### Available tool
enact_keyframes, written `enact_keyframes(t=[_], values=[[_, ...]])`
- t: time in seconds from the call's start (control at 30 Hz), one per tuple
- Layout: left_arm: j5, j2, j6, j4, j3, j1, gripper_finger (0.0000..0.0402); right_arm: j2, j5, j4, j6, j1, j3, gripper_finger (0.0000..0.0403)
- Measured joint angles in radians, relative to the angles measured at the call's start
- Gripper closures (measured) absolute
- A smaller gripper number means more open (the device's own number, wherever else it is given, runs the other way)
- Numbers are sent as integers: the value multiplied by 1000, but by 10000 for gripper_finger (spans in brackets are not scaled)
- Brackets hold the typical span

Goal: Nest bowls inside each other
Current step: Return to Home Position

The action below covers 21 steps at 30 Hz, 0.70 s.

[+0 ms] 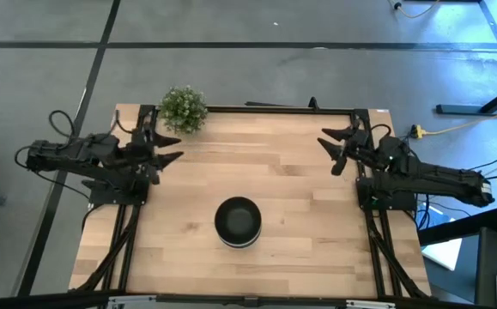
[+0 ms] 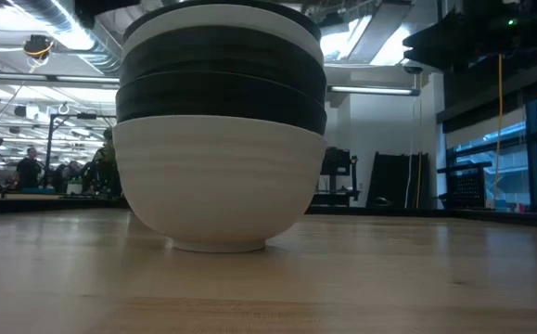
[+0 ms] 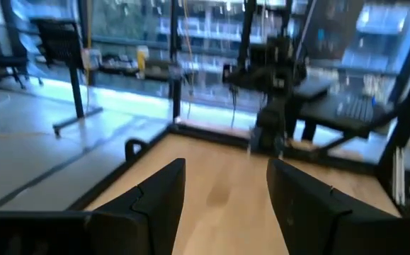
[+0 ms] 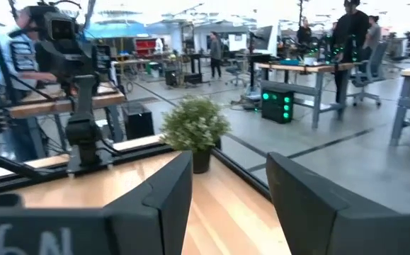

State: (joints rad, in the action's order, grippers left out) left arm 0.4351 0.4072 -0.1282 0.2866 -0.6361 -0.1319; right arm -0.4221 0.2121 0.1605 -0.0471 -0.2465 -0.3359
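both spread open and empty, left end effector [image 1: 172,148] and right end effector [image 1: 330,150] hover well apart from the nested bowls [image 1: 237,221].

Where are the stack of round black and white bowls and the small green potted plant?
Stack of bowls [image 1: 237,220]: high view, top bowl's dark inside.
Potted plant [image 1: 184,109]: high view, its leaves.

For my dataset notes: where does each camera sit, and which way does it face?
High: above the table, looking straight down; left arm and right arm at its sides, bowl stack between.
Low: table-top height, looking level; the stack fills it, no arm clear.
Left wrist: faces the right arm across the table; own jaws open.
Right wrist: faces the plant and left arm; own jaws open.
High and low share the stack.
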Motion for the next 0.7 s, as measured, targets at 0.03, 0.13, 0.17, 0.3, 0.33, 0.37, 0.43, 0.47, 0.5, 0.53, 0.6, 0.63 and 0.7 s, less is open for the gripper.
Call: enact_keyframes(t=[0.03,0.13,0.17,0.3,0.33,0.37,0.43,0.47,0.5,0.53,0.6,0.63,0.7], values=[[0,-25,4,-13,16,7,207,-7,-19,1,0,-27,0,221],[1,-83,8,-11,56,35,207,-34,-106,1,0,-111,0,221],[1,-96,8,-12,67,47,207,-43,-137,4,0,-138,0,221],[2,-114,12,-12,112,106,208,-96,-255,43,-22,-252,-1,221],[2,-114,23,-11,123,124,208,-112,-286,54,-23,-278,0,221],[2,-113,29,-11,134,143,208,-128,-317,71,-23,-303,-1,221],[2,-114,31,-18,162,185,208,-162,-367,101,-23,-351,-1,221],[2,-114,33,-29,178,207,208,-180,-388,114,-26,-373,-1,221],[0,-114,35,-42,194,228,208,-196,-411,128,-27,-395,-1,221],[-1,-114,42,-53,207,250,208,-211,-434,139,-28,-414,-1,221],[-1,-114,63,-65,230,292,208,-242,-477,161,-28,-449,-1,221],[-3,-114,67,-71,242,315,208,-256,-494,168,-27,-464,-1,221],[-32,-114,68,-91,267,361,208,-281,-521,190,-30,-489,-1,221]])
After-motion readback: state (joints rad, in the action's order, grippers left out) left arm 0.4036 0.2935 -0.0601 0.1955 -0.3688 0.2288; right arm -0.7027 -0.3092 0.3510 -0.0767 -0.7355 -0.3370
